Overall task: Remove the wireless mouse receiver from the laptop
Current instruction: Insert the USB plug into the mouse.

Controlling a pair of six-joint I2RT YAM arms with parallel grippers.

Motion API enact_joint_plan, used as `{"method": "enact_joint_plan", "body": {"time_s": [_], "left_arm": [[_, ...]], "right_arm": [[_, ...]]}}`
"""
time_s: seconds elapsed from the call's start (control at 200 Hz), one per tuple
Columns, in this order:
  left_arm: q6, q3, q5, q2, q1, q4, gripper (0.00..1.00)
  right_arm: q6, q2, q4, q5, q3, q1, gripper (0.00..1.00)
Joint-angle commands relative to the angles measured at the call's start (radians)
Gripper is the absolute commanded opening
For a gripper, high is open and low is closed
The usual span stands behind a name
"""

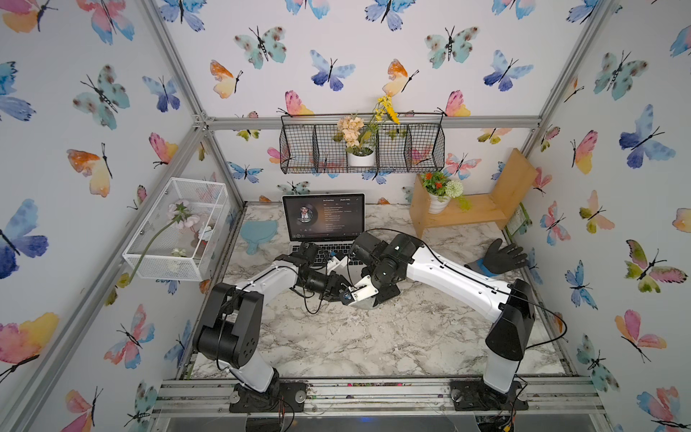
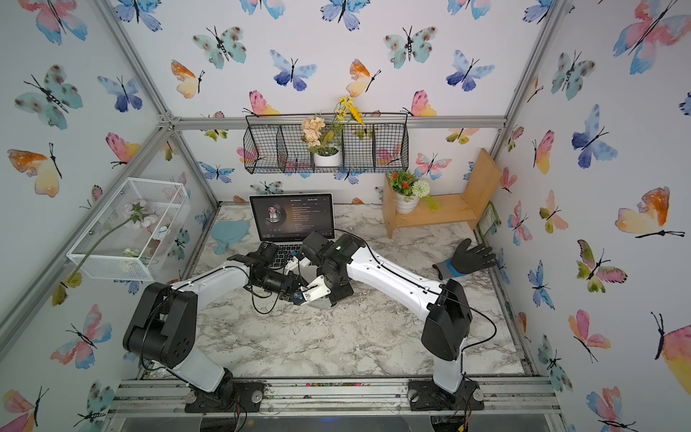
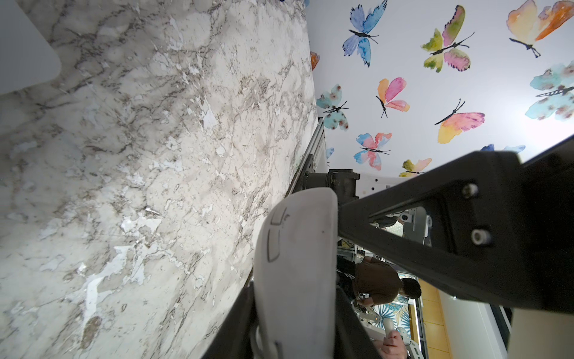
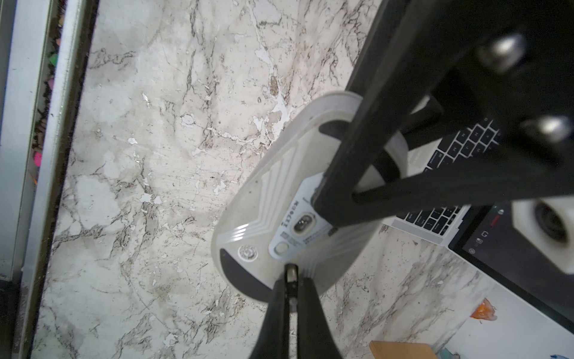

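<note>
The laptop (image 1: pixel 323 217) stands open at the back of the marble table, screen lit; its keys (image 4: pixel 450 152) show in the right wrist view. In front of it both grippers meet. My left gripper (image 3: pixel 295 310) is shut on the grey oval mouse (image 3: pixel 298 248), holding it upside down with its underside (image 4: pixel 279 202) turned to the right wrist camera. My right gripper (image 4: pixel 290 281) is shut on the wireless mouse receiver (image 4: pixel 291 271), a tiny stub with a metal tip that sits right at the mouse's underside. In both top views the receiver is too small to see.
A black glove (image 1: pixel 501 258) lies at the right of the table, and a wooden shelf (image 1: pixel 475 213) with a flower pot stands at the back right. Left of the laptop lies a blue paddle-shaped piece (image 1: pixel 258 233). A white mesh basket (image 1: pixel 179 228) hangs on the left wall.
</note>
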Motion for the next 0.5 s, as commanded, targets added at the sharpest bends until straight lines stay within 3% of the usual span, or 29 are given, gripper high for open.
{"method": "enact_joint_plan", "body": {"time_s": [0.0, 0.085, 0.496], "left_arm": [[0.012, -0.002, 0.113, -0.016, 0.004, 0.008, 0.00], [0.012, -0.002, 0.112, -0.017, 0.004, 0.009, 0.00], [0.015, -0.002, 0.114, -0.020, 0.006, 0.010, 0.00]], "right_arm": [[0.007, 0.009, -0.011, 0.037, -0.023, 0.003, 0.11], [0.010, 0.009, -0.011, 0.033, -0.020, 0.004, 0.18], [0.019, 0.008, -0.009, 0.042, 0.002, 0.003, 0.28]]}}
